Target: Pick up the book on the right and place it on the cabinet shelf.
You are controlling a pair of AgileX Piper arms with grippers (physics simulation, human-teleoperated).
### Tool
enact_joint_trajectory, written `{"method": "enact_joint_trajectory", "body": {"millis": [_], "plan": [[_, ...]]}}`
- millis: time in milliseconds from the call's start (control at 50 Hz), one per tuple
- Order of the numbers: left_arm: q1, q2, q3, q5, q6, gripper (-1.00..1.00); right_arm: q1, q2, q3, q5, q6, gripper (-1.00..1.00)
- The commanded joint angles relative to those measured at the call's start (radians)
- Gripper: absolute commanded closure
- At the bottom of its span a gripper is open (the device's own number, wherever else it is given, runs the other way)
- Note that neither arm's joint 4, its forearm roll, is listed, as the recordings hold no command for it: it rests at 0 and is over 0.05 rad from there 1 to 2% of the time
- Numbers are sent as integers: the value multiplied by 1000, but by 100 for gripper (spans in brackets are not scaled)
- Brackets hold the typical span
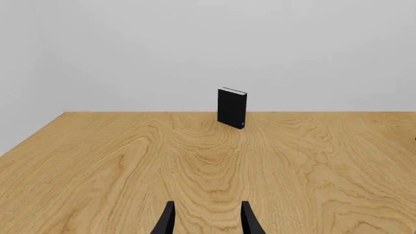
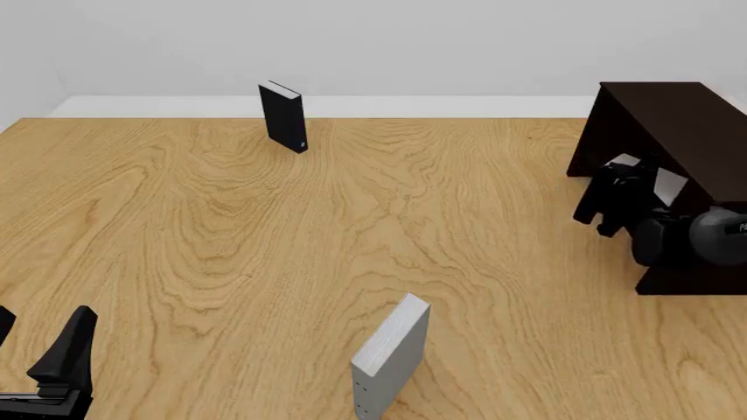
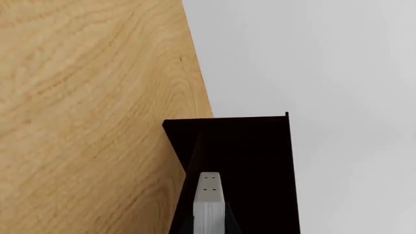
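Observation:
The book (image 3: 208, 204), a light grey slab, is clamped between the fingers of my right gripper (image 3: 208, 226), which is shut on it. In the front view the right gripper (image 2: 639, 188) holds the book (image 2: 669, 185) at the open side of the dark brown cabinet shelf (image 2: 671, 109), at the table's right. The cabinet shelf (image 3: 254, 156) fills the space straight beyond the book. Whether the book rests on a board cannot be told. My left gripper (image 1: 206, 222) is open and empty, low over the table at the near left (image 2: 41, 341).
A black book (image 2: 283, 116) stands upright near the table's far edge, straight ahead of the left gripper (image 1: 232, 107). Another grey book (image 2: 391, 359) stands upright at the near centre. The wooden table (image 2: 233, 227) ends at a pale wall behind.

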Motion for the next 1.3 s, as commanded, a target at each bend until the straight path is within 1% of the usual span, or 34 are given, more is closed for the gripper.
{"method": "enact_joint_trajectory", "body": {"millis": [20, 80, 120, 200, 380, 400, 500, 660, 1020, 1300], "plan": [[0, 0, 0, 0, 0, -100, -8, 8, 8, -6, 28, 100], [0, 0, 0, 0, 1, -100, -8, 4, 11, -1, 27, 100], [0, 0, 0, 0, 0, -100, -10, -1, 7, 17, 39, 100], [0, 0, 0, 0, 0, -100, -5, -2, 3, 32, 44, 100], [0, 0, 0, 0, 0, -100, -3, -4, 4, 45, 54, 100], [0, 0, 0, 0, 0, -100, -3, -6, 5, 43, 52, -100], [0, 0, 0, 0, 0, -100, -4, -8, 3, 60, 66, -100], [0, 0, 0, 0, 0, -100, -4, -6, 3, 61, 64, -100], [0, 0, 0, 0, 0, -100, 25, 16, 12, 49, 81, -100], [0, 0, 0, 0, 0, -100, 37, 47, 10, 41, 81, -100]]}}
